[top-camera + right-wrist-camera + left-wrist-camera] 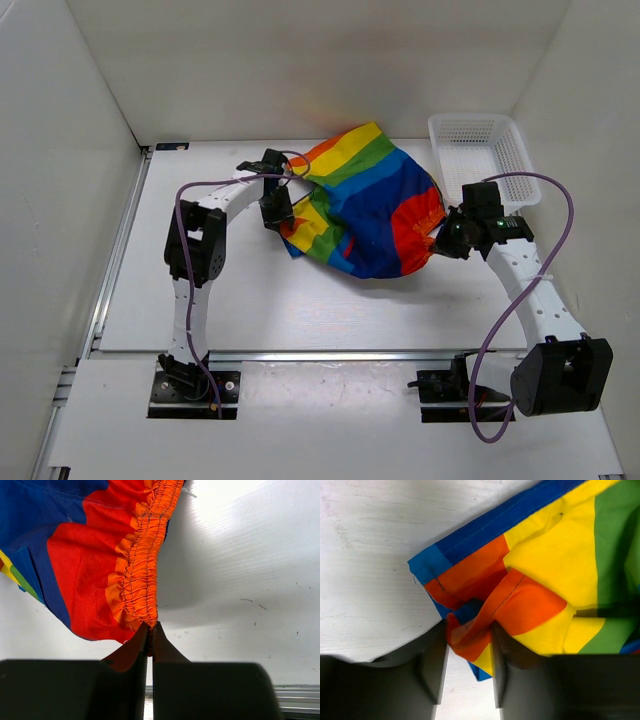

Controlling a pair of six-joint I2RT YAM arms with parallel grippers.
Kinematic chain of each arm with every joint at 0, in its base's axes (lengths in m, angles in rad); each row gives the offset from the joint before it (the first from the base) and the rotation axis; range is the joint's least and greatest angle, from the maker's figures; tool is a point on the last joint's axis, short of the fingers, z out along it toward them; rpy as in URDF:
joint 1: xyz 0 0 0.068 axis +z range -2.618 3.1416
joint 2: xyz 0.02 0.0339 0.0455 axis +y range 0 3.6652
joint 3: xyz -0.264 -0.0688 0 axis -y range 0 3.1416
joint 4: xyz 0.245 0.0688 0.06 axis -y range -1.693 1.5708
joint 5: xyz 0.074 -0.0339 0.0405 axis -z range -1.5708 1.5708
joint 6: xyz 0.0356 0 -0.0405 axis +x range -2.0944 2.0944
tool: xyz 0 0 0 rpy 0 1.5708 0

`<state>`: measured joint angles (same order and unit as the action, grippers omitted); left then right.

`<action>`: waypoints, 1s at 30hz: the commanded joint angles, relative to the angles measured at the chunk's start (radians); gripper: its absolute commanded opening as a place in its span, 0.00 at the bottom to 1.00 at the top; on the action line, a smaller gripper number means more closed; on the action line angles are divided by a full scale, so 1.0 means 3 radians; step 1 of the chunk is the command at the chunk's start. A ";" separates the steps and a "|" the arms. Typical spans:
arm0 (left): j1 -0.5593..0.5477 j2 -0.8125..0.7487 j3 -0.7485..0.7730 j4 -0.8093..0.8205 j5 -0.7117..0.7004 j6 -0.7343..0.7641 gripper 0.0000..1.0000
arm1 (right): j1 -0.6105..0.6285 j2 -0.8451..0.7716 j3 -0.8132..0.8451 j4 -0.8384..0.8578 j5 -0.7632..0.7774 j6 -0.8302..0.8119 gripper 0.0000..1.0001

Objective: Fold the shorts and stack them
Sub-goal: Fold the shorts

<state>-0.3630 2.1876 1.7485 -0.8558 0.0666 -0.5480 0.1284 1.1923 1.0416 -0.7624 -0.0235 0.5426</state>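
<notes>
Step in hand, as judged: spreading the shorts (365,205) flat ahead of a fold, the right arm holding one end and the left closing on the other. The left pincer (468,635) is closing on a bunched hem corner where orange, blue and yellow layers crowd together. The right pincer (151,630) is pressed together on the very end of the gathered orange waistband (145,565). The right bite looks shallow and sits at the fabric's edge, so a slip is the main risk. To do the step well, the arms should draw apart together and evenly, with only enough pull to take out the slack. They should then lower the cloth so it lies smooth on the counter (300,310) before either side lets go. The left pincer seems to have several layers between its fingers, and a crease may be left there. The shorts sit mid-counter toward the rear, between the two arms, humped and rumpled rather than flat. Their right edge is close to the white mesh basket (520,150); whether the two touch cannot be told. The fabric is thin and soft, in broad red, orange, yellow, green and blue stripes. The red band meets the elastic waistband in fine gathers, and a large blue area faces up.
</notes>
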 commanded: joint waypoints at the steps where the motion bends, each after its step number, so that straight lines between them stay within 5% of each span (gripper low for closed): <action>1: -0.0033 -0.0036 -0.0004 0.0041 -0.0048 0.0002 0.46 | -0.0019 -0.0063 0.0133 -0.0041 0.0007 -0.0040 0.00; 8: -0.0033 -0.0240 -0.0081 0.0041 -0.0120 0.0001 0.10 | -0.0019 -0.0032 0.0163 -0.0041 0.0007 -0.0040 0.00; 17: 0.0274 -0.0583 0.0285 -0.0505 -0.0119 0.0154 0.10 | -0.0019 0.0157 0.0500 -0.0041 0.0007 -0.0111 0.00; 20: 0.0468 -0.0497 0.1082 -0.0817 -0.0125 0.0155 0.10 | -0.0055 0.0808 0.1230 -0.0010 -0.0060 -0.0249 0.00; 26: 0.0886 -0.0240 0.3128 -0.0998 0.0451 -0.0044 0.10 | -0.0152 0.1920 0.3893 -0.0174 -0.0090 -0.0346 0.00; 30: 0.1108 -0.0945 0.2494 -0.0456 0.0617 -0.0122 0.10 | -0.0193 0.1881 0.4402 -0.0174 -0.0295 -0.0346 0.00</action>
<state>-0.0647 2.0415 2.5908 -1.0222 0.2054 -0.5655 0.0834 1.8339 2.2589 -0.8055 -0.0834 0.4725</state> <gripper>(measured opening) 0.130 0.015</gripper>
